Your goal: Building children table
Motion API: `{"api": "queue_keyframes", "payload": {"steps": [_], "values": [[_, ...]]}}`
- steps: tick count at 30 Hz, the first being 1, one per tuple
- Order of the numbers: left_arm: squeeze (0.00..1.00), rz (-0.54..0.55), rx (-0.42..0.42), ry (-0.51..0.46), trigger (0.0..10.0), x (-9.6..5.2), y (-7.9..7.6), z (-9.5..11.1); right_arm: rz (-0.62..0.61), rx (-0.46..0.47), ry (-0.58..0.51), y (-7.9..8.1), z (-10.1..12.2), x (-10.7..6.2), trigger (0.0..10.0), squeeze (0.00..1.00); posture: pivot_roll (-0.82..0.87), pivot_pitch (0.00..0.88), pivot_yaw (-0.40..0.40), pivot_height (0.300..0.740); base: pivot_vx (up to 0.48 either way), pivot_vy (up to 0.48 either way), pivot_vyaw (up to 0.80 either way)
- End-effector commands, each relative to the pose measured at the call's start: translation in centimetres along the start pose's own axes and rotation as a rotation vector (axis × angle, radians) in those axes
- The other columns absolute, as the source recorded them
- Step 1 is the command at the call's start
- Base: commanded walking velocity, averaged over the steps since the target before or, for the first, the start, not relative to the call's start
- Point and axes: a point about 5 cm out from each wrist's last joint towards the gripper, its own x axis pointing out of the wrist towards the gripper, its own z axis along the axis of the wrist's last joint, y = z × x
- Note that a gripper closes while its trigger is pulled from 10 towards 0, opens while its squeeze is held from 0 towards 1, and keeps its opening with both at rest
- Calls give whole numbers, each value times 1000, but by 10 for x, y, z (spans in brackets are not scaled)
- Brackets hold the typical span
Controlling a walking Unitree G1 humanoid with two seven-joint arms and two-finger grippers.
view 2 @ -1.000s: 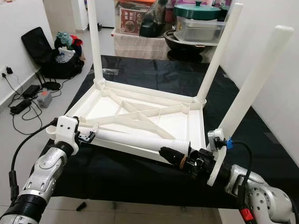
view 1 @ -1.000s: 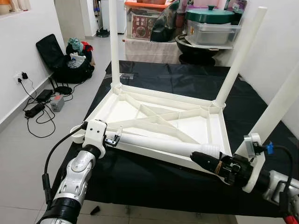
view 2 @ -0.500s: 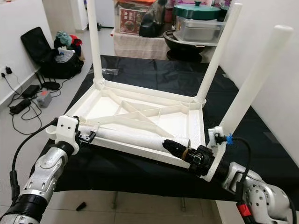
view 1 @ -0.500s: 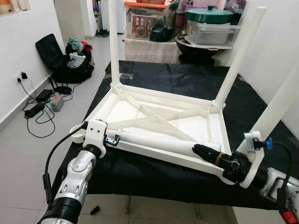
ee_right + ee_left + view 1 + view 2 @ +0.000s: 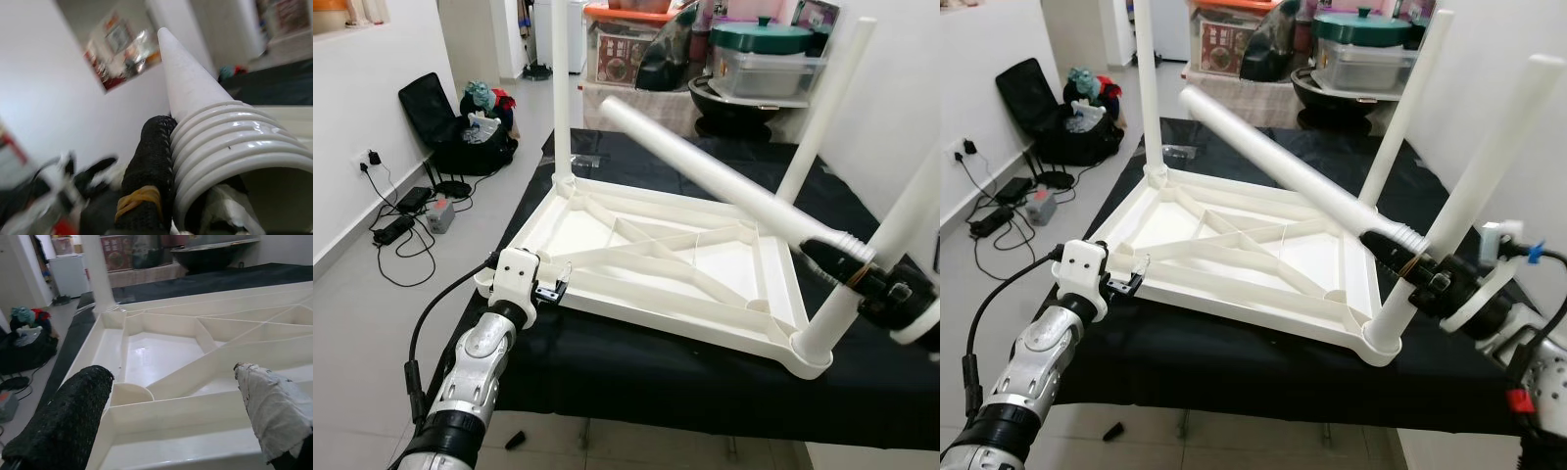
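Observation:
The white children's table (image 5: 656, 318) lies upside down on a black-covered surface. Three white legs stand in its corners: back left (image 5: 561, 88), back right (image 5: 827, 108) and front right (image 5: 911, 206). My right gripper (image 5: 842, 262) is shut on the ribbed end (image 5: 230, 152) of the loose fourth leg (image 5: 705, 166). It holds the leg slanted in the air above the table, free end up towards the back left. My left gripper (image 5: 553, 289) is open at the front left corner. The empty round socket (image 5: 129, 394) lies just to the left of it.
A black bag (image 5: 450, 127) with clothes and a power strip with cables (image 5: 396, 211) lie on the floor at the left. Pots and a lidded container (image 5: 764, 49) stand behind the table. A white wall runs close on the right.
My right gripper has lifted the loose leg off the table's underside and swung its free end up and back. The left gripper has stayed at the front left corner.

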Motion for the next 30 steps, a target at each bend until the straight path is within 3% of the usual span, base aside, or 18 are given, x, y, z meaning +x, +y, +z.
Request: {"api": "queue_keyframes", "payload": {"steps": [1,3,5,7,8,9,11,12,15,18,20,21,22,23,25,27,30], "values": [[0,-9,-1,-2,10000,2,0,2,-68,35,-85,-7,-8,4,0,0,14,0,-67,740,0,0,0],[0,-9,-1,-2,10000,2,0,2,-68,35,-85,-7,-8,4,0,0,14,0,-67,740,0,0,0],[0,-27,-76,-25,10000,2,1,8,-38,124,-116,1,-32,17,0,0,25,0,-64,740,0,0,0],[0,-27,-76,-25,10000,2,1,8,-38,124,-116,1,-32,17,0,0,25,0,-64,740,0,0,0],[0,-56,-187,-57,10000,3,-1,17,-22,181,-138,7,-47,23,0,0,28,0,-65,740,0,0,0],[0,-56,-187,-57,10000,3,-1,17,-22,181,-138,7,-47,23,0,0,28,0,-65,740,0,0,0],[0,-170,-453,-161,10000,3,-8,43,14,301,-176,20,-74,39,0,0,33,0,-63,740,0,0,0],[0,-170,-453,-161,10000,3,-8,43,14,301,-176,20,-74,39,0,0,33,0,-63,740,0,0,0],[0,-318,-709,-266,10000,6,-14,72,109,381,-163,39,-90,54,0,0,29,0,-65,740,0,0,0],[0,-318,-709,-266,10000,6,-14,72,109,381,-163,39,-90,54,0,0,29,0,-65,740,0,0,0],[0,-367,-852,-302,10000,10,-14,83,197,397,-111,54,-98,56,0,0,15,0,-59,740,0,0,0],[0,-367,-852,-302,10000,10,-14,83,197,397,-111,54,-98,56,0,0,15,0,-59,740,0,0,0],[0,-382,-912,-313,10000,11,-14,86,208,403,-87,57,-103,54,0,0,15,0,-61,740,0,0,0],[0,-382,-912,-313,10000,11,-14,86,208,403,-87,57,-103,54,0,0,15,0,-61,740,0,0,0],[0,-415,-994,-319,10000,11,-15,89,210,412,-72,59,-106,51,0,0,14,0,-60,740,0,0,0],[0,-415,-994,-319,10000,11,-15,89,210,412,-72,59,-106,51,0,0,14,0,-60,740,0,0,0],[0,-441,-1062,-316,10000,8,-14,90,240,413,-53,65,-109,50,0,0,13,0,-60,740,0,0,0]]}}
